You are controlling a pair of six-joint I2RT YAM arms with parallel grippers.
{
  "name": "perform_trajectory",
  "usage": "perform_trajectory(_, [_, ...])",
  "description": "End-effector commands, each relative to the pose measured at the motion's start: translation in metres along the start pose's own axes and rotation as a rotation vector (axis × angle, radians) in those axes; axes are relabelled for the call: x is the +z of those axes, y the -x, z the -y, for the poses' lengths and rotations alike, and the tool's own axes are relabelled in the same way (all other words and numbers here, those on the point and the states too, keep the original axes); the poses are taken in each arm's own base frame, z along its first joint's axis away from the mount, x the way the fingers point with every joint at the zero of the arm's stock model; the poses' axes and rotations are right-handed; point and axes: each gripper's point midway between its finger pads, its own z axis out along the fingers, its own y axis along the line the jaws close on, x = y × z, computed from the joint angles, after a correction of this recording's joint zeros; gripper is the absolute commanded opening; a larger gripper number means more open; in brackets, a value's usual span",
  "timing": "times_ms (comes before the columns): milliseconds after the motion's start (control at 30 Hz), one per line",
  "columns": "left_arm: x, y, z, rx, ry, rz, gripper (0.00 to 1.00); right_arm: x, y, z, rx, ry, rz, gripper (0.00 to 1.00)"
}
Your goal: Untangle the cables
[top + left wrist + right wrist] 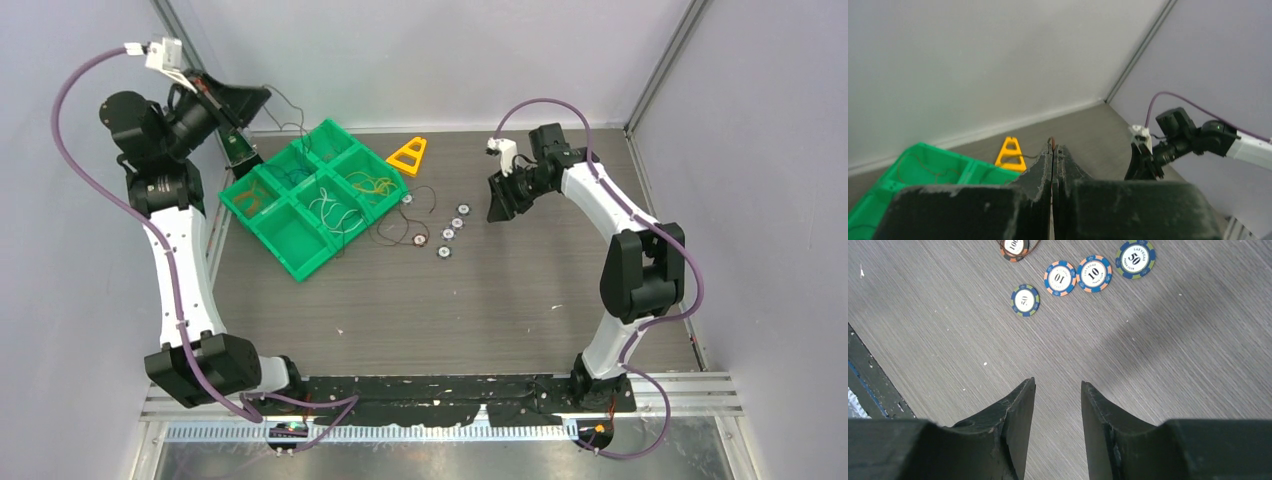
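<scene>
Hanging high beyond the far left side of the green tray (300, 262), the left gripper (266, 94) is clamped tight, and its wrist view shows a dark cable (1051, 141) pinched at the very tips of the closed fingers. From there a hair-thin strand drops back toward the tray's far compartments. The tray sits at an angle on the bench (450, 320) and has 6 compartments. Most of the cables (372, 184) lie inside it as loose loops, yellow in the compartment at its right corner, orange in the one at its left corner and pale ones in the middle. A few dark loops spill over the tray's right edge onto the bench. Just past the tray's far right corner lies a yellow triangle (408, 156), and poker chips (449, 234) are scattered to the tray's right. Well to the right of the tray, beyond the chips, the right gripper (500, 208) points down at bare bench, its fingers (1020, 405) parted with nothing between them.
</scene>
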Motion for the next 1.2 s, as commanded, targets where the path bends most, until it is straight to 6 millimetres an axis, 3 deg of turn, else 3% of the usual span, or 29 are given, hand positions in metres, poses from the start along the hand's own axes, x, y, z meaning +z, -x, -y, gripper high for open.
perform_trajectory(0, [-0.017,-0.033,0.005,0.043,-0.053,-0.086,0.0,-0.005,0.025,-0.002,-0.01,0.014,0.055,0.45])
perform_trajectory(167, [-0.028,-0.07,-0.026,0.056,-0.013,-0.147,0.0,-0.005,0.025,-0.001,-0.005,0.015,0.044,0.45])
perform_trajectory(333, [-0.04,-0.086,-0.052,0.047,0.025,-0.171,0.0,-0.005,0.02,-0.002,-0.004,0.012,0.029,0.45])
perform_trajectory(533, [-0.048,-0.082,-0.041,0.03,-0.009,-0.183,0.0,-0.004,0.016,-0.001,0.001,0.013,0.014,0.45])
perform_trajectory(767, [-0.061,-0.08,-0.013,0.033,-0.033,-0.18,0.0,-0.002,0.015,0.001,0.006,0.014,0.01,0.45])
perform_trajectory(1000, [-0.063,-0.066,-0.009,0.016,-0.021,-0.137,0.0,0.003,0.012,0.002,0.031,0.025,-0.003,0.45])
perform_trajectory(1167, [-0.068,-0.074,-0.023,0.005,0.027,-0.147,0.0,0.003,0.011,0.001,0.033,0.029,-0.003,0.45])
